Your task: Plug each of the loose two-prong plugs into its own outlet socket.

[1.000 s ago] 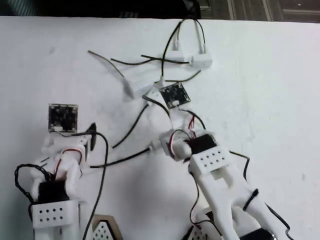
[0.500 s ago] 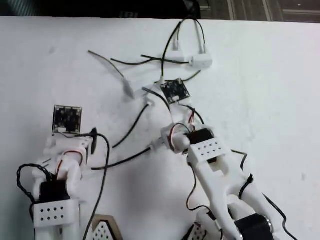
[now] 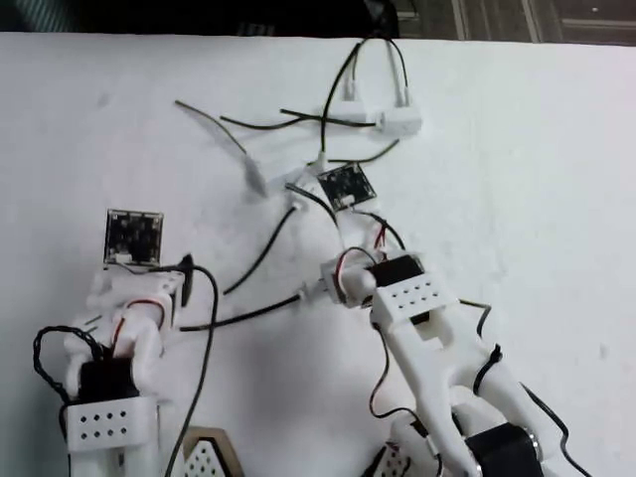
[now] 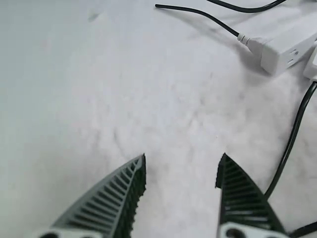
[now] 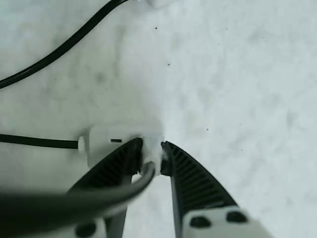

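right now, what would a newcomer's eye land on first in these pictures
The tangle of black cords and white outlet blocks spread over the middle and far part of the white table catches the eye first. Next, the right arm's jaws are pinched on the end of a white plug near the table's centre, while the left arm's jaws stand open above bare tabletop.
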Controlling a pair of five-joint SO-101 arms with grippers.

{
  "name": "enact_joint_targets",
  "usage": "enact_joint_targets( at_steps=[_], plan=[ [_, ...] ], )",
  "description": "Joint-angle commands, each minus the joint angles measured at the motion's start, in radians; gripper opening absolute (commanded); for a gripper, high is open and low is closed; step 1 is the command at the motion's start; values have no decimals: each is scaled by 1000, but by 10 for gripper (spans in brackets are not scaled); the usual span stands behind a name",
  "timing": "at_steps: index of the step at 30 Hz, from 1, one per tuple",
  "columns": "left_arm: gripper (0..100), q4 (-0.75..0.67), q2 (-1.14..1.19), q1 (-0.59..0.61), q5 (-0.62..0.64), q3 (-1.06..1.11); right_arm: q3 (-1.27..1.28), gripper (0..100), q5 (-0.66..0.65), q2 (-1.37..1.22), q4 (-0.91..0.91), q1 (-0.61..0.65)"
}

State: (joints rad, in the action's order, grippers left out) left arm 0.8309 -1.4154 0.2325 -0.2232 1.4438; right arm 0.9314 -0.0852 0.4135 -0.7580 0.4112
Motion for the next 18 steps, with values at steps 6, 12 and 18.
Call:
enact_joint_targets(
  at_steps=[6,12,18],
  plan=[
    [241,0,-13,1,-6,-5,2,17,-8,-27,-8,47],
    [241,3,-13,1,-9,-5,2,17,-48,-119,-8,53],
    [241,3,-13,1,-9,-5,2,17,-57,-197,25,53]
  ],
)
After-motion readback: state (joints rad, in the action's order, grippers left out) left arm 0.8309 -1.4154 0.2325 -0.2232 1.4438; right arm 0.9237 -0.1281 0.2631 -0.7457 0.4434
